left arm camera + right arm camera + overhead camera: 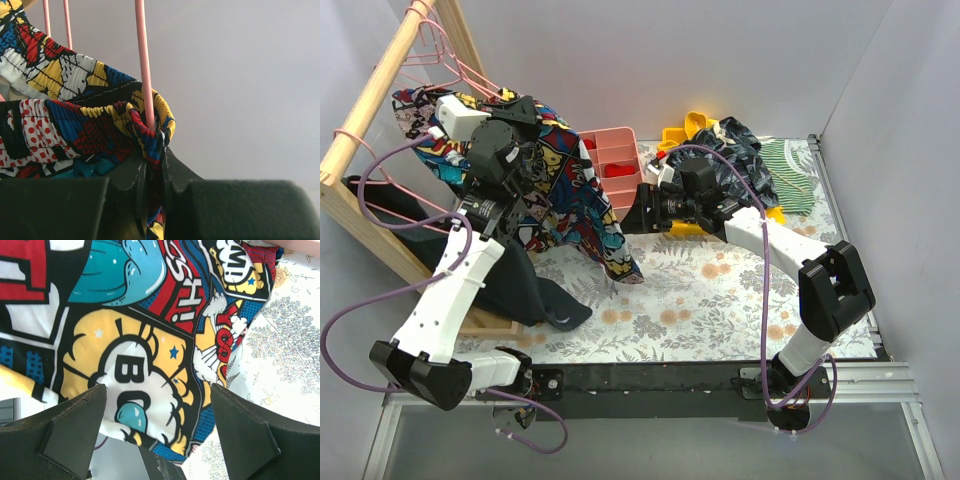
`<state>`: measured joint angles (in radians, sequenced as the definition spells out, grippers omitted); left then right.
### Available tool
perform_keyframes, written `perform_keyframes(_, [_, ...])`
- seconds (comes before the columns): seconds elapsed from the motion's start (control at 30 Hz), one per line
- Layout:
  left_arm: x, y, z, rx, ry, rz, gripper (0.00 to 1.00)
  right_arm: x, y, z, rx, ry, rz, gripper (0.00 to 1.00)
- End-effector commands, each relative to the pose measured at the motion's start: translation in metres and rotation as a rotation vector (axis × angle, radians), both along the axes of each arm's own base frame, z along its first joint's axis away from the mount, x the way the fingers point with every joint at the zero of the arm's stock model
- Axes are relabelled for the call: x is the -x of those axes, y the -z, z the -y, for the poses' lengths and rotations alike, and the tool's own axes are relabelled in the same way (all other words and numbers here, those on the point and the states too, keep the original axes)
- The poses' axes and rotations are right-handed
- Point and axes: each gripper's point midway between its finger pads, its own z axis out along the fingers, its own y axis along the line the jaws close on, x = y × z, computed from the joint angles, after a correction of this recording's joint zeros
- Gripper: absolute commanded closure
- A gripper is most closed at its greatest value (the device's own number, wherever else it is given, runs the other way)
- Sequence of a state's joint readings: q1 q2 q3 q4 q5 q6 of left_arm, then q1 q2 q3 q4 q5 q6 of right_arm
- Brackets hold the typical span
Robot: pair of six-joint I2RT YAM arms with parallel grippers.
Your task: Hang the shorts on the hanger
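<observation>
Wooden rail (380, 90), far left: hanger (144, 75) hangs there. Left gripper (152, 167): jaws pinched on the waistband of the shorts (75, 125), with the fold against the hanger wire. Step, judged: working the waistband onto the wire; not yet seated. One leg droops toward the desk (720, 290). Right gripper (157, 390): jaws wide and empty, facing that leg. Next move calls for lifting the slack cloth.

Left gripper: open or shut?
Shut: left gripper clamps the comic-print cloth shorts by the waistband, jaws together, beside the thin pink wire hanger.
</observation>
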<state>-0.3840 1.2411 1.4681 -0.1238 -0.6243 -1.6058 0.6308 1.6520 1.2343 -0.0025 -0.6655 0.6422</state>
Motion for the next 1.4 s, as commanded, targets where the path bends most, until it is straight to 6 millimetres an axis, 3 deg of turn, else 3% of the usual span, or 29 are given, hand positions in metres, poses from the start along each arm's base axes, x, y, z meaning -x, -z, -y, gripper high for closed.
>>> perform_keyframes(0.0, [0.027,-0.048,-0.017,0.043,-0.015,0.122,1.0,-0.001,-0.013,-0.006,-0.021,-0.028,0.057,0.08])
perform_keyframes(0.17, [0.025,-0.045,-0.011,0.023,0.016,0.115,1.0,-0.001,-0.012,-0.005,-0.018,-0.026,0.056,0.08])
perform_keyframes(0.3, [0.033,-0.046,-0.022,0.012,-0.04,0.114,1.0,0.0,-0.009,-0.005,-0.015,-0.029,0.051,0.09])
perform_keyframes(0.57, [0.051,-0.07,-0.032,-0.029,-0.096,0.141,1.0,-0.001,-0.008,-0.012,-0.015,-0.038,0.045,0.09])
perform_keyframes(0.9, [0.055,-0.07,-0.043,-0.008,-0.154,0.12,1.0,0.001,-0.003,-0.013,-0.007,-0.045,0.047,0.09])
perform_keyframes(1.37, [0.065,-0.049,-0.061,0.049,-0.227,0.077,1.0,0.006,0.002,-0.012,0.016,-0.06,0.033,0.09])
